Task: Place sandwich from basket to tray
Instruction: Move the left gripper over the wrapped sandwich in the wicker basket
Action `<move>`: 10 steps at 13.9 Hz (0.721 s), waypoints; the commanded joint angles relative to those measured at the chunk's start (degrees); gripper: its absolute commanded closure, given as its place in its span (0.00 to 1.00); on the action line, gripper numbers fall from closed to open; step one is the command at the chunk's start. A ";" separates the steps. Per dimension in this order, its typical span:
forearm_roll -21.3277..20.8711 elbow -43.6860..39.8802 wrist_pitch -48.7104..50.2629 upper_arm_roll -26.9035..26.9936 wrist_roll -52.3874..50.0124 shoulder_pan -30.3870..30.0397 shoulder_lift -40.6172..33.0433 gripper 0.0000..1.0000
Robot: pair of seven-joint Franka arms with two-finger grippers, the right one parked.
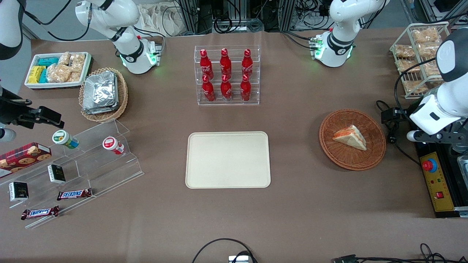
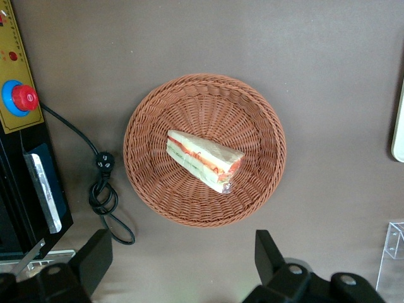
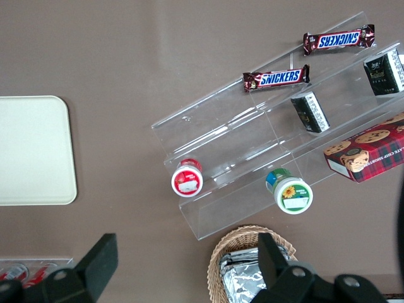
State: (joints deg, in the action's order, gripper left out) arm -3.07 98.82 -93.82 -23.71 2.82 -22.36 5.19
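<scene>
The sandwich [image 1: 350, 137] [image 2: 203, 161], a pale bread wedge with red and green filling at its edge, lies flat in the round reddish-brown basket [image 1: 353, 166] [image 2: 145, 164]. The cream tray [image 1: 228, 159] [image 3: 31, 151] lies bare at mid-table, toward the parked arm from the basket; a sliver of its rim [image 2: 399, 126] shows in the left wrist view. My gripper [image 2: 182, 245] hangs open high above the bare table just outside the basket's rim, with nothing between its black fingers [image 2: 264, 249]. The working arm's wrist [image 1: 433, 113] sits at its end of the table, beside the basket.
A yellow emergency-stop box [image 1: 435, 179] and a coiled black cable [image 2: 104, 189] lie close beside the basket. A clear rack of red bottles [image 1: 226, 75] stands farther from the camera than the tray. A wire rack of snacks [image 1: 420, 58] stands near the working arm's base.
</scene>
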 commanded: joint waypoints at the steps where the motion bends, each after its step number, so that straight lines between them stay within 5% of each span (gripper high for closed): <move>1: 0.16 -0.47 1.27 -0.20 0.87 -0.58 -0.18 0.00; 5: -0.01 -3.72 3.64 -0.20 -2.18 -0.32 2.98 0.00; 10: 0.95 7.76 -6.17 -0.28 -22.11 -0.32 1.06 0.00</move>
State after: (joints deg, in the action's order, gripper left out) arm -3.01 100.92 -95.62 -23.67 -12.56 -22.42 7.88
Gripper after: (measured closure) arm 0.000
